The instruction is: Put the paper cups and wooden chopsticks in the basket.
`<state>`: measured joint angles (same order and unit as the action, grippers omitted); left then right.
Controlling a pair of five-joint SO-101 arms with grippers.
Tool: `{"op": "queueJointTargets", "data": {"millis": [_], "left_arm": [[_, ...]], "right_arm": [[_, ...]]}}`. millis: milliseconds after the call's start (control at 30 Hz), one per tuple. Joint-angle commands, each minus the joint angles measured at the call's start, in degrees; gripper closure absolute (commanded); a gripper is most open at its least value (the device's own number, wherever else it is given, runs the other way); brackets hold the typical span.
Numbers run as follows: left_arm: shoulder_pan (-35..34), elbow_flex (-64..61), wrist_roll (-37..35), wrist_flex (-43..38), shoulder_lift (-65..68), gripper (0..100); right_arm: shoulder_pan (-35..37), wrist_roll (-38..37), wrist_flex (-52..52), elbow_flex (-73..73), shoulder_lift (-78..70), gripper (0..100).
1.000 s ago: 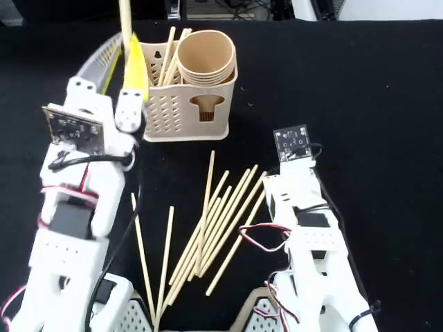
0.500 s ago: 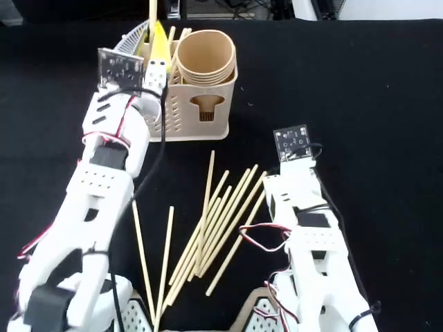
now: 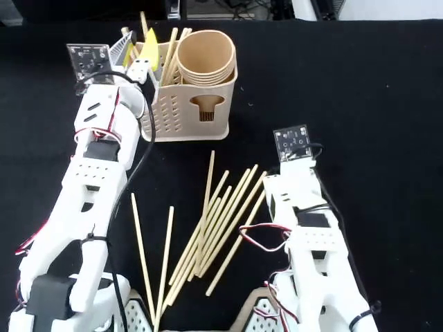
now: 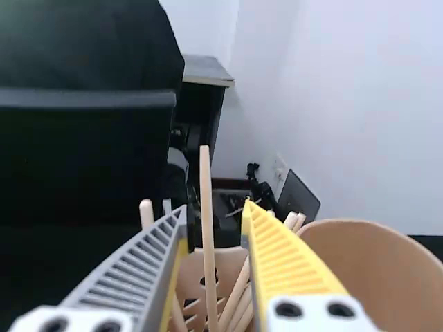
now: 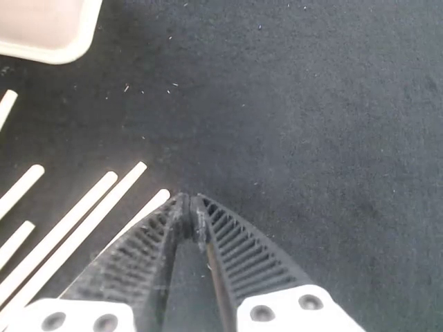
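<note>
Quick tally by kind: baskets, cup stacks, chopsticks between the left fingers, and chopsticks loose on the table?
Basket: 1
Stack of paper cups, in the basket: 1
Chopstick between the open fingers of the left gripper: 1
Loose chopsticks on the table: about 10; they overlap, so not exact
Total: about 13

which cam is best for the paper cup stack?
High view: the nested paper cups stand in the basket, rims visible. Left wrist view catches part of one rim; right wrist view faces loose chopsticks.
</note>
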<state>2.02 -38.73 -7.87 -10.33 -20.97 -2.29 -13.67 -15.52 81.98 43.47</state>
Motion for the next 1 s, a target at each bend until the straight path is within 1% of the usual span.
{"op": "queueJointTargets", "data": {"millis": [0, 100, 167, 300, 433, 533, 633, 733, 767, 867, 967], "left_arm": [[-1.6, 5.0, -1.1, 6.1, -0.5, 86], [-3.0, 7.3, -1.1, 11.6, -1.6, 86], [-4.2, 7.7, -1.1, 15.6, -4.7, 86], [-5.8, 6.3, -1.1, 23.2, -14.8, 86], [-6.0, 1.9, -0.7, 30.5, -27.1, 85], [-5.9, -1.4, -0.6, 41.5, -35.6, 85], [-5.9, -4.0, -0.3, 54.3, -40.4, 85], [-5.7, -5.8, 5.8, 67.3, -40.9, 85], [-5.6, -6.8, 8.1, 70.6, -40.2, 85], [-5.5, -10.0, 15.5, 76.3, -37.2, 85], [-6.0, -13.1, 18.7, 78.9, -33.0, 85]], "right_arm": [[0.6, 0.0, 1.1, -0.2, 1.2, 97.3], [0.6, 0.0, 1.1, -0.2, 1.2, 97.3], [0.6, 0.0, 1.1, -0.2, 1.2, 97.3], [0.6, 0.0, 1.1, -0.2, 1.2, 97.3], [0.6, 0.0, 1.1, -0.2, 1.2, 97.3], [0.6, 0.0, 1.1, -0.2, 1.2, 97.3], [0.6, 0.0, 1.1, -0.2, 1.2, 97.3], [0.6, 0.0, 1.1, -0.2, 1.2, 97.3], [0.6, 0.0, 1.1, -0.2, 1.2, 97.3], [0.6, 0.0, 1.1, -0.2, 1.2, 97.3], [0.6, 0.0, 1.1, -0.2, 1.2, 97.3]]}}
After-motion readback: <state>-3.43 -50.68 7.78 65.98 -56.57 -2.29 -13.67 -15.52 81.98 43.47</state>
